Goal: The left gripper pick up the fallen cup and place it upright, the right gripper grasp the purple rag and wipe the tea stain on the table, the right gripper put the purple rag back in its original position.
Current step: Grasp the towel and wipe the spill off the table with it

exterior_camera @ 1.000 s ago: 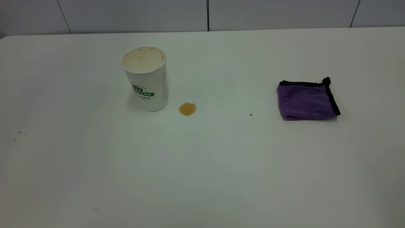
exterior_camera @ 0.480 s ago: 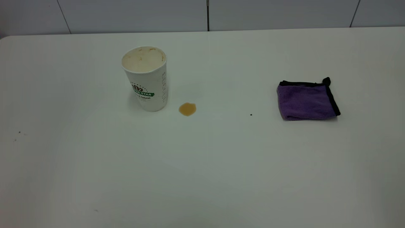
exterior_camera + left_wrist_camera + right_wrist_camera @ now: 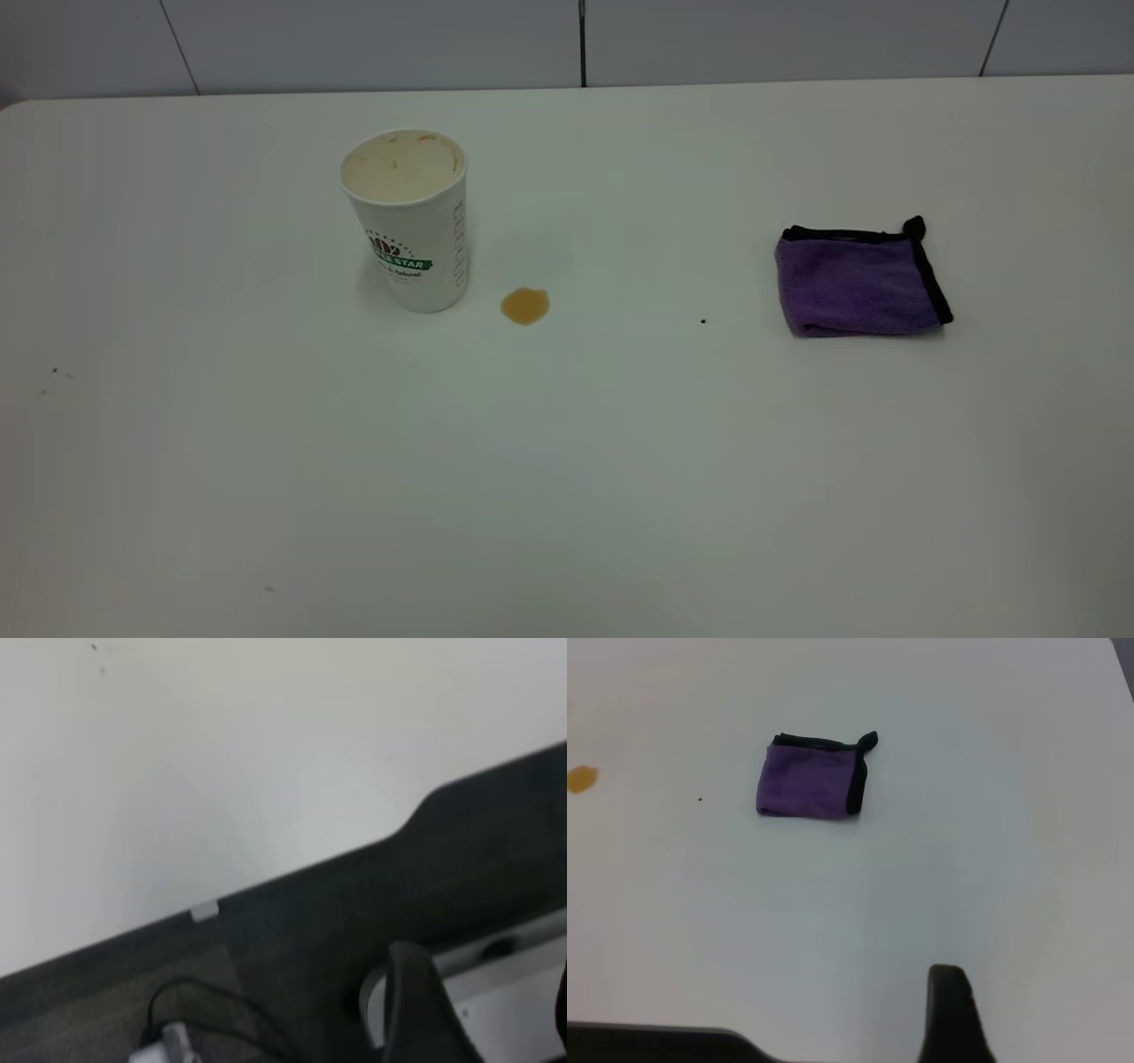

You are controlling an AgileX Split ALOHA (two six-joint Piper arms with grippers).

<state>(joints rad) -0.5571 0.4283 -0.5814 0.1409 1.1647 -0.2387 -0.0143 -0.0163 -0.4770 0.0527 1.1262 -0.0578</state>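
Observation:
The cup [image 3: 407, 221] stands upright on the table [image 3: 567, 461], left of centre, with its stained inside showing. Just to its right lies the tea stain [image 3: 524, 306], also seen in the right wrist view as an amber blot [image 3: 580, 778]. The purple rag [image 3: 858, 282] lies folded far to the right, with nothing touching it [image 3: 808, 780]. Neither gripper appears in the exterior view. My left gripper [image 3: 492, 1001] hangs open past the table's edge. My right gripper [image 3: 1045, 1014] is open above the table, well short of the rag; only one finger [image 3: 948, 1014] shows.
A tiny black speck [image 3: 703, 321] sits between the stain and the rag. In the left wrist view the table's edge [image 3: 292, 877] runs across, with dark floor and a black cable [image 3: 204, 1010] beyond it. A grey panelled wall [image 3: 567, 40] backs the table.

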